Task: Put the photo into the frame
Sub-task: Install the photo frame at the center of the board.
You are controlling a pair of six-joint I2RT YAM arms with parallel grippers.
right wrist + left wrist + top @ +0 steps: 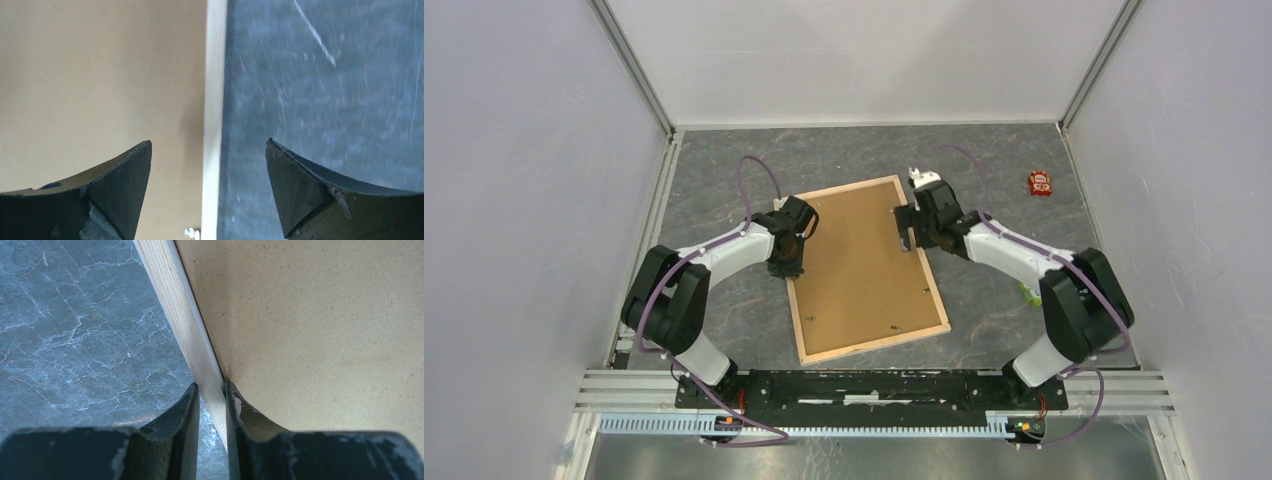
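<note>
Frame [876, 344] of pale wood lies flat on the table [724, 170], brown backing board [864, 270] filling it; it looks light and stiff, best pinched by a narrow rail. Left gripper [211, 387] is clamped on its left rail; right gripper [209, 145] straddles the right rail, jaws spread wide.

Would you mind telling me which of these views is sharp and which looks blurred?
Left wrist: sharp, marble veins on the table crisp beside the frame. Right wrist: soft throughout, table scratches smeared. Top external: evenly lit, no glare on the backing board.
</note>
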